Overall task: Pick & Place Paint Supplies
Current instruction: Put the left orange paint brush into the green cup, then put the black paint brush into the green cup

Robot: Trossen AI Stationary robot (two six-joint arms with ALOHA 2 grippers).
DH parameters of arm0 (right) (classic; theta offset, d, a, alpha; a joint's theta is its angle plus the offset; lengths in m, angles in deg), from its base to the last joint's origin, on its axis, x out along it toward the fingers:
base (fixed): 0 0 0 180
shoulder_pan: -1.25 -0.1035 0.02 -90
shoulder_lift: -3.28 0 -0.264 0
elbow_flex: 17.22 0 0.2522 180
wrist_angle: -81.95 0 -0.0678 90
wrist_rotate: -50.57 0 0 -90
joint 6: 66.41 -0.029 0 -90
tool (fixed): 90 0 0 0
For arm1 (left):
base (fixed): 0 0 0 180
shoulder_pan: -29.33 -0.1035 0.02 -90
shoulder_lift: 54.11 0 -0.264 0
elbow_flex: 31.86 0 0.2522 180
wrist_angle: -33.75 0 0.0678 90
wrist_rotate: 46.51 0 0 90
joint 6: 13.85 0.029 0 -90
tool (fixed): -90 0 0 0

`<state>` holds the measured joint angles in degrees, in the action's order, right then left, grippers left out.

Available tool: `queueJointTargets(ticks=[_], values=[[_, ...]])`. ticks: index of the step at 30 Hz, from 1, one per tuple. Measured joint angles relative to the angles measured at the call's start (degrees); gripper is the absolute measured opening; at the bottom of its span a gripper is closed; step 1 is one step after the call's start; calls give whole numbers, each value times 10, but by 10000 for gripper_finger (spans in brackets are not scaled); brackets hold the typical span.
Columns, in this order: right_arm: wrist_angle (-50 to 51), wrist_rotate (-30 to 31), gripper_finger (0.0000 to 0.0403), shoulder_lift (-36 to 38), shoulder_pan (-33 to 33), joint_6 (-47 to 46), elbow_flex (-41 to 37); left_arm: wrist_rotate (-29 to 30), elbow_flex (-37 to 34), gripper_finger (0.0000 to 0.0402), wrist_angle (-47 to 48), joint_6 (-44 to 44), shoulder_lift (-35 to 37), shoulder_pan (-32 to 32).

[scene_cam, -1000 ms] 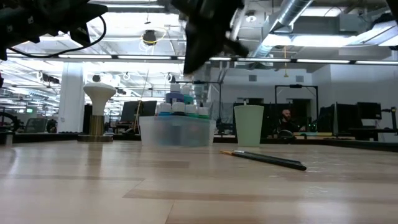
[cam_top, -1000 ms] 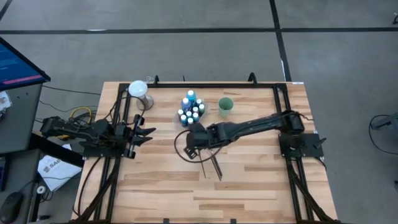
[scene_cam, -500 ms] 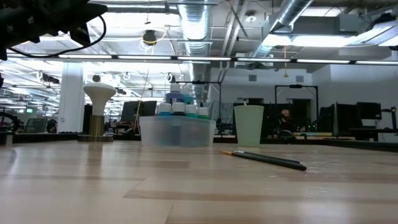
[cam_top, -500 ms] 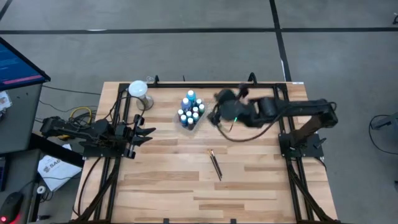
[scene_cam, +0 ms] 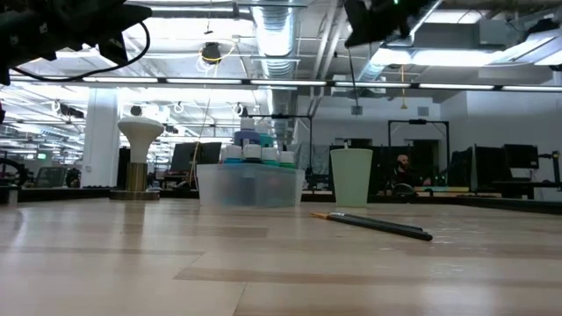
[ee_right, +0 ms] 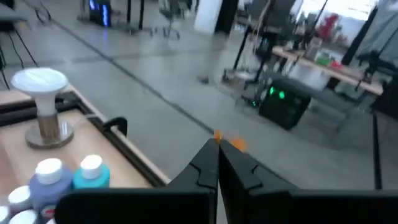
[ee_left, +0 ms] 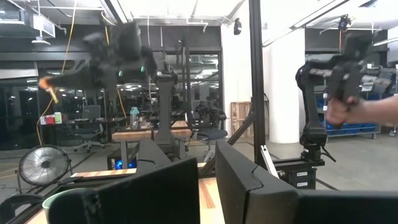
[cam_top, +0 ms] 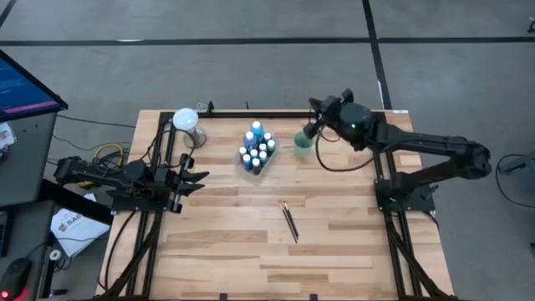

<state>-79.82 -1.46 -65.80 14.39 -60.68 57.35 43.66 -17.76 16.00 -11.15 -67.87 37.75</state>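
The right gripper [cam_top: 311, 127] was seen raised above the green cup [cam_top: 303, 143] near the table's [cam_top: 334, 242] far edge; its fingers [ee_right: 205, 165] were pressed together on what appeared to be the orange-tipped brush [ee_right: 219, 135], only an orange smear being visible past the fingertips, so the hold was judged rather than plainly seen. The left gripper [cam_top: 194, 180] was parked at the table's left side, closed on nothing. The paint bottles [cam_top: 257, 149] were found standing together in the clear tray [scene_cam: 250, 186], left of the cup; the two blue bottles [cam_top: 254, 132] were at the far end of the group; two brushes [cam_top: 289, 221] were left lying on the bare wood nearer the front, well apart from the cup.

The step in hand was judged to be the dropping of the held brush into the cup; several risks were noted. A thin handle pinched near one end could swing or slip; if it were released off-centre, the brush could strike the rim and fall to the table, or tip the light cup. A low sweep toward the remaining brushes could clip the cup or the tray.
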Motion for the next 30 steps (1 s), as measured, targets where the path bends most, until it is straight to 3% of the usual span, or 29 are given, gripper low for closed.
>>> queueJointTargets(ticks=[6,13,23,30], values=[[-210,-67,0,17,66,47,-156,0,0,1,0,0,0,0],[-356,-115,0,-41,116,34,-240,0,0,1,-1,0,0,0],[-365,-131,6,-90,101,47,-246,0,0,1,-3,0,0,0],[-313,-124,74,-74,78,48,-240,0,0,1,-5,0,0,0]])
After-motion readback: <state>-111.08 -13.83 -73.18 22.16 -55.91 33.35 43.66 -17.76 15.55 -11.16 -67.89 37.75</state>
